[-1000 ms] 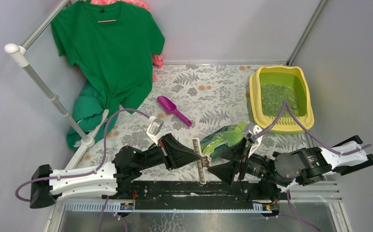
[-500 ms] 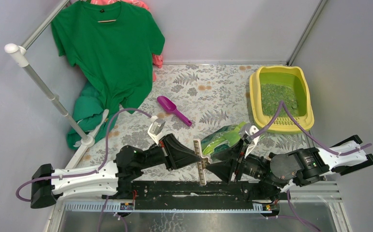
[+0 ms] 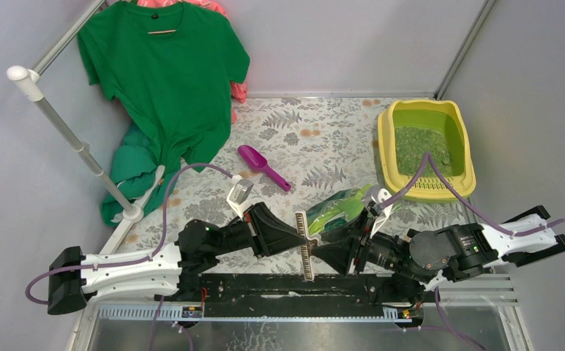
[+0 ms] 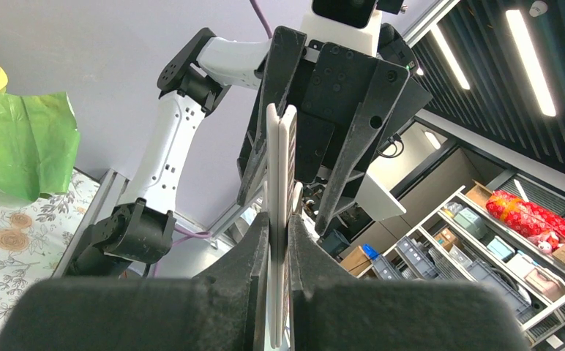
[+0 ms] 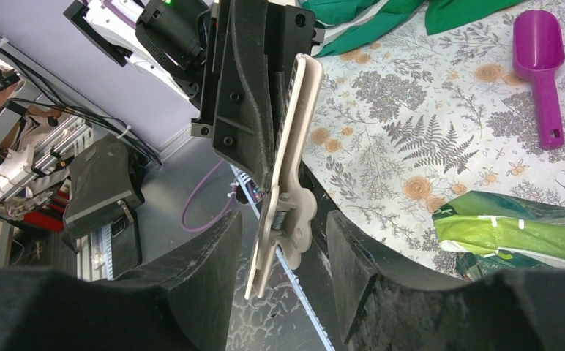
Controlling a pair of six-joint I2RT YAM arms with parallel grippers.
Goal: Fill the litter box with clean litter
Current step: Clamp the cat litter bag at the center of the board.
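The yellow litter box (image 3: 384,150) stands at the back right with green clean litter (image 3: 420,150) inside it. A glossy green bag (image 3: 338,208) lies in front of it, its end visible in the right wrist view (image 5: 514,234). My left gripper (image 3: 298,235) is shut on a long beige clip (image 3: 305,248), which it holds edge-on between its pads (image 4: 278,219). My right gripper (image 5: 283,219) faces it, open. Its jaws stand on either side of the clip's (image 5: 290,146) spring handle, with a gap on both sides.
A purple scoop (image 3: 263,167) lies on the floral cloth at mid table. A green T-shirt (image 3: 162,73) hangs from a white rack (image 3: 67,131) at the back left. Grey walls close in the sides. The metal rail (image 3: 301,281) carrying both arm bases runs along the near edge.
My right gripper's jaws have narrowed around the clip's handle. The left gripper keeps its hold on the clip.
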